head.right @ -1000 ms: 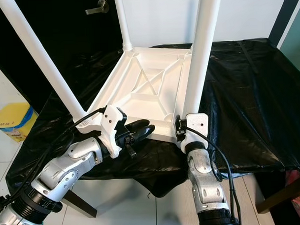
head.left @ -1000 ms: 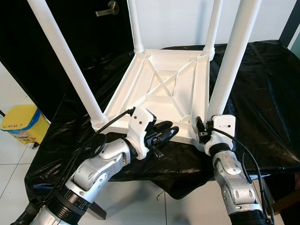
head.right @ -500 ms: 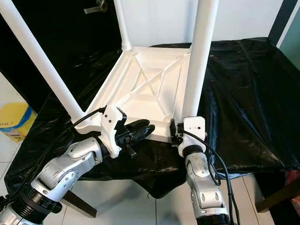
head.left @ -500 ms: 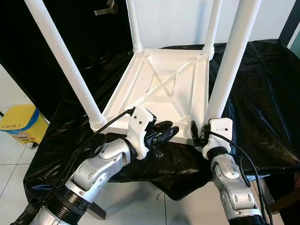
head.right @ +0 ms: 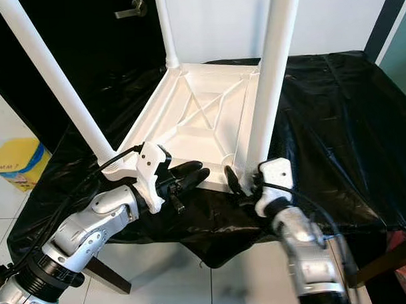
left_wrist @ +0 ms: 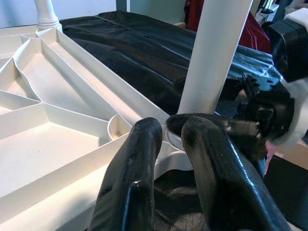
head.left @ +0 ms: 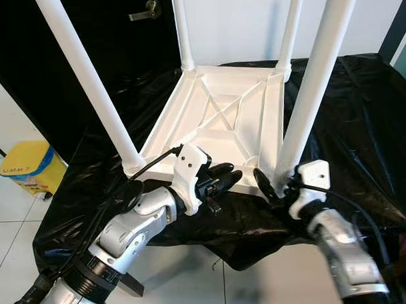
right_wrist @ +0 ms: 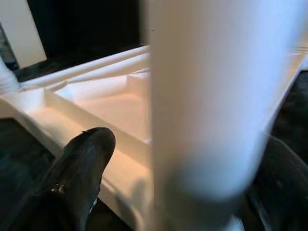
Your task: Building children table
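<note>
The white children's table point(head.left: 222, 114) lies upside down on a black-covered table, all of its legs pointing up. My left gripper point(head.left: 225, 174) is at the front rim, its two fingers nearly together with nothing between them. My right gripper point(head.left: 277, 181) stands open around the base of the front right leg point(head.left: 311, 88). One finger point(right_wrist: 82, 168) is apart from the leg point(right_wrist: 207, 96) on one side, and the other finger sits on the far side of the leg.
Black sheeting point(head.left: 362, 120) covers the work table to its edges, with tile floor below the front edge. A yellow bin point(head.left: 27, 168) stands on the floor at the left. A dark door with a handle point(head.left: 145, 12) is behind.
My right wrist has swung to the right and turned, and its fingers now stand apart either side of the leg base. The left gripper has stayed in place.
</note>
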Tool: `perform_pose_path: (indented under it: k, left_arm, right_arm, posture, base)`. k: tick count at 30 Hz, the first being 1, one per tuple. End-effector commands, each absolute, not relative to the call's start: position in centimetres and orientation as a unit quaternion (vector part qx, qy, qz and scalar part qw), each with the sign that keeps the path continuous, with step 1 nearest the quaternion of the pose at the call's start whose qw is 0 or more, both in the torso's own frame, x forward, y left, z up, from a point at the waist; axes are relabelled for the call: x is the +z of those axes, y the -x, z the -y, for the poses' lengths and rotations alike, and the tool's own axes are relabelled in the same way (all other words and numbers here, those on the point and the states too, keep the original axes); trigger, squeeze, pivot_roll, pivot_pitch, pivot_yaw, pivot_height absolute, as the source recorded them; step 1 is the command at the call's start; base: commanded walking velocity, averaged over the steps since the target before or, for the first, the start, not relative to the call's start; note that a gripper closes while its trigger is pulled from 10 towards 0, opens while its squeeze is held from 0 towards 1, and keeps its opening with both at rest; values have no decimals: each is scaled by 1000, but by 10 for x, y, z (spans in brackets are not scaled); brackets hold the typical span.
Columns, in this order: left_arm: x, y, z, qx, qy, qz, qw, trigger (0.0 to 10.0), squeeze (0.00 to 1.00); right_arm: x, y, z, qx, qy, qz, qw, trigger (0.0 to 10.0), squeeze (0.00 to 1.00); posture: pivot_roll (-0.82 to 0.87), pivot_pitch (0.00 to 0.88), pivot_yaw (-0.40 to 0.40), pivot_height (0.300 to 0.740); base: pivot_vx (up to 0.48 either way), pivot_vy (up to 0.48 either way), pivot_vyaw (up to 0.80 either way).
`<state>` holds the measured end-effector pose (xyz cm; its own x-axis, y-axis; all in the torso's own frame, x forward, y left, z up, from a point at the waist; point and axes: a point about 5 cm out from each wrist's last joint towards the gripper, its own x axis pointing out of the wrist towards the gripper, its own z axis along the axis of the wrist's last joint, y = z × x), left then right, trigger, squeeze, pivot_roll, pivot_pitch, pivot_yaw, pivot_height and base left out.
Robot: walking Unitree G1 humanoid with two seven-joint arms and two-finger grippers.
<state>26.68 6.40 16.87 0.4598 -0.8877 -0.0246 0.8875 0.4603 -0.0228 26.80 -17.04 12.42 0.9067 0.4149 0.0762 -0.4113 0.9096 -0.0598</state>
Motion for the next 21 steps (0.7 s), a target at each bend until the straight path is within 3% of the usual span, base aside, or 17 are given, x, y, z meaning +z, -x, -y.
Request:
perform_pose_path:
  k: [1,8,15,16,21]
  left_arm:
    - [171,-258,-63,-618,2,-13,786,10000,0]
    - [172,-260,-64,-616,-1,-11,788,10000,0]
    - [172,-261,-65,-616,-12,-12,787,10000,0]
    - [173,-261,-65,-617,-13,-10,787,10000,0]
    - [173,-261,-66,-615,-13,-10,789,10000,0]
  right_arm:
    - [123,-273,173,253,20,31,967,10000,0]
    - [127,-291,189,308,65,5,949,10000,0]
    - [130,-304,188,347,99,-2,933,10000,0]
    - [132,-307,186,361,106,-2,926,0,0]
    - [130,-309,187,370,112,-4,922,0,0]
  posture:
    - [-153,3,31,740]
    - [-147,0,36,740]
    - [-143,0,41,740]
    - [-137,0,36,740]
    - [-135,0,35,740]
  base:
    - [0,0,0]
    - [0,0,0]
    - [0,0,0]
    - [0,0,0]
    - [0,0,0]
